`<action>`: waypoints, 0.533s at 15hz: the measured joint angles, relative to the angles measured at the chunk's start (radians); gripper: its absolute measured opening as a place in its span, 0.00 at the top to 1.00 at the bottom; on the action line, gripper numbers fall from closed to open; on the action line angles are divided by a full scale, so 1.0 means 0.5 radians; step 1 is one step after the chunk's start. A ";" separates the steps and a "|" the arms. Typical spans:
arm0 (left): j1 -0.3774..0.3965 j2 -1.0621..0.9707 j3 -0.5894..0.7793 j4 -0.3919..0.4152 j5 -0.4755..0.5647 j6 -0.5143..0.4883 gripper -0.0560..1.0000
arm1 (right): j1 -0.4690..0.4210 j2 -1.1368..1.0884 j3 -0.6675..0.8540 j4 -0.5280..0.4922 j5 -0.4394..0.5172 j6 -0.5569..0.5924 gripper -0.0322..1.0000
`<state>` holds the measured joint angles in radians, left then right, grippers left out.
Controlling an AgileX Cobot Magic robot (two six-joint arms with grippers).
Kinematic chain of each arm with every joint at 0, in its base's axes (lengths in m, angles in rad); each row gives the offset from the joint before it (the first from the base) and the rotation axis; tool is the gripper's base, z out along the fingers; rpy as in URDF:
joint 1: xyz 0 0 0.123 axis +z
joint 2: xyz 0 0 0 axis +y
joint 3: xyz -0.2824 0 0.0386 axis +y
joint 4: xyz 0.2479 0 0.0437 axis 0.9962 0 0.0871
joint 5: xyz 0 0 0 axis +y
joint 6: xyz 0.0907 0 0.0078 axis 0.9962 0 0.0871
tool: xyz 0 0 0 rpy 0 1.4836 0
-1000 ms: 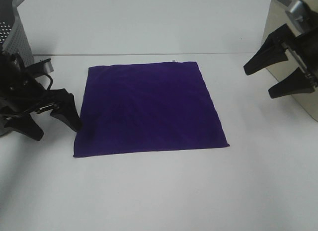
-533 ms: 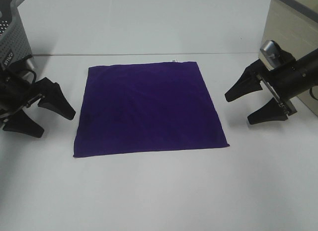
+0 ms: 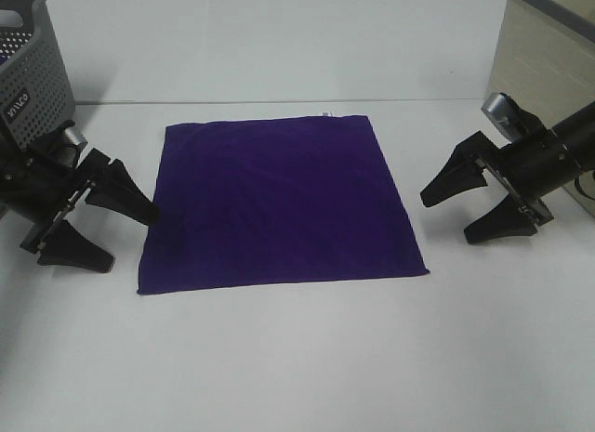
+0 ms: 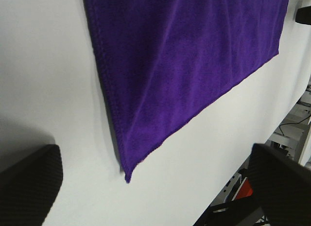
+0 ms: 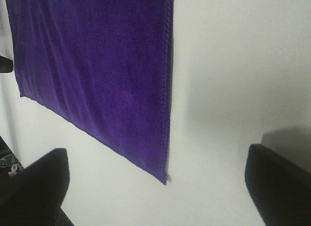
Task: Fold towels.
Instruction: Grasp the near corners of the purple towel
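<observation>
Basket (image 3: 35,79): grey and perforated, at ten o'clock, cropped by the frame, so its contents can't be made out.
Towel (image 3: 279,204): purple, lying flat and unfolded mid-tabletop (image 3: 297,358), with a white tag (image 3: 325,113) on its twelve o'clock edge.
Left gripper (image 3: 130,240): at nine o'clock, jaws apart. One tip is at the towel's edge, contact unclear.
Right gripper (image 3: 448,217): at three o'clock, jaws apart, just beside the towel.
Arms: both cut off by the frame.
</observation>
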<state>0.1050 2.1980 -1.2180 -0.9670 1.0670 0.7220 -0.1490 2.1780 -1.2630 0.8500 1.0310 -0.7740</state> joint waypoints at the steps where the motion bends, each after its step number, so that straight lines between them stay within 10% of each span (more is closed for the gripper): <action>1: 0.000 0.000 0.000 -0.006 0.004 0.000 0.03 | 0.000 0.000 0.000 0.000 0.000 0.000 0.05; 8: 0.000 0.000 0.000 0.004 0.018 0.000 0.03 | 0.000 0.000 0.000 0.004 0.004 0.000 0.05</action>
<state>0.1050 2.1980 -1.2180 -0.9650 1.0760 0.7220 -0.1490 2.1780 -1.2630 0.8520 1.0330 -0.7740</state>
